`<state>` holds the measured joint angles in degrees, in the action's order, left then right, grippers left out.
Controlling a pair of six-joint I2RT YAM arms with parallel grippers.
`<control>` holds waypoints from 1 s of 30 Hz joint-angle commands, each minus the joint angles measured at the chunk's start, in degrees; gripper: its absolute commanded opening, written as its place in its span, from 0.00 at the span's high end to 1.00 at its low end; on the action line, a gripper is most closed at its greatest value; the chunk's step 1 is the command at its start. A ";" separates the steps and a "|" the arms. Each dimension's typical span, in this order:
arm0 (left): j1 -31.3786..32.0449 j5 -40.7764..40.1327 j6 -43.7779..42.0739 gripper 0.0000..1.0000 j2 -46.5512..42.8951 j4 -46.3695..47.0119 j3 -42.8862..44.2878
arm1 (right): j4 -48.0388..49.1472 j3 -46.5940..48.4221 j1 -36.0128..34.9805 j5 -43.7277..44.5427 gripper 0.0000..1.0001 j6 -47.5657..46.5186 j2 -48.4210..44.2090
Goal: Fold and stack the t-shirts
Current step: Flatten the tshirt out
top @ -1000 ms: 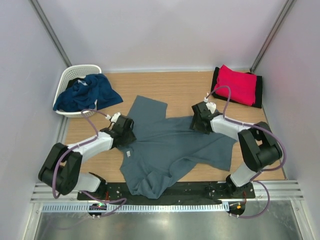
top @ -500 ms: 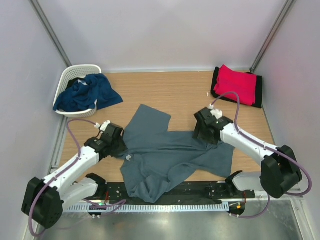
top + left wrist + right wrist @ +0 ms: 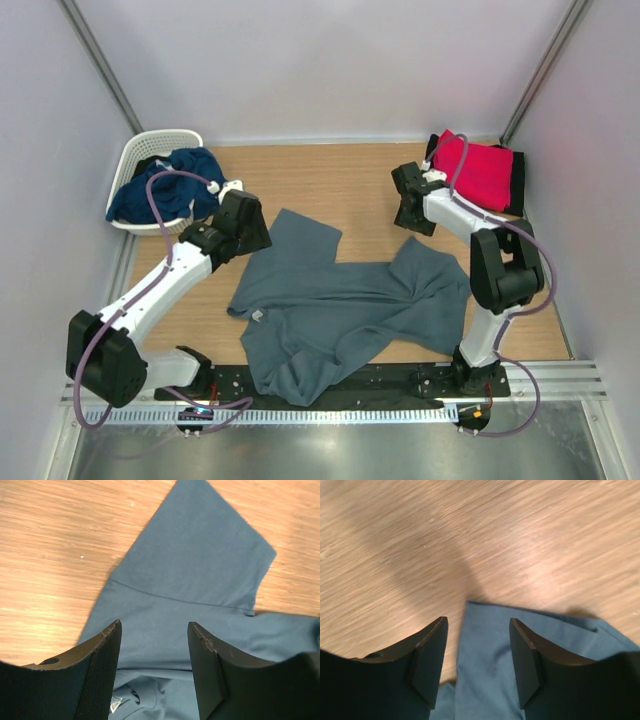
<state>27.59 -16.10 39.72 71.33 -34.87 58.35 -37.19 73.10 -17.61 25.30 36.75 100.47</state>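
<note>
Slate grey-blue t-shirt (image 3: 340, 300) is the item being worked, though neither hand grips it. Left hand (image 3: 155, 630): fingers spread, nothing between them, hanging above the shirt's far-left sleeve. Right hand (image 3: 477, 625): likewise spread and empty, above a corner of the shirt's right-hand edge, where cloth meets bare surface (image 3: 340, 180). The shirt lies across the middle of the surface, partly spread; its near portion is rumpled and doubled over by the front edge. Further out, a red t-shirt (image 3: 478, 168) sits folded on a black t-shirt (image 3: 518, 185) at the far right corner: judged two items done and stacked. A navy t-shirt (image 3: 165, 185) lies bunched in and over the white basket (image 3: 160, 138), far left, unfolded. Assessment: grey shirt not yet flattened, no fold made; the navy one remains after it
</note>
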 commanded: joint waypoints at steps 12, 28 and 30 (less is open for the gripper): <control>-3.42 2.21 -2.63 0.42 2.93 2.62 -0.43 | 4.41 1.52 -0.41 -2.62 0.62 0.16 8.43; -6.50 5.10 -2.81 0.39 8.37 6.39 0.70 | 1.86 -0.94 -1.20 2.47 0.80 -0.28 9.22; -6.76 5.72 -2.72 0.37 10.31 6.57 2.64 | 1.51 -1.38 -1.20 2.91 0.82 -0.19 8.52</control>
<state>21.56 -12.10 37.80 78.91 -31.33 58.11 -33.43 73.03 -18.70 25.50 36.47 110.28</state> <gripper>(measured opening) 0.617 0.187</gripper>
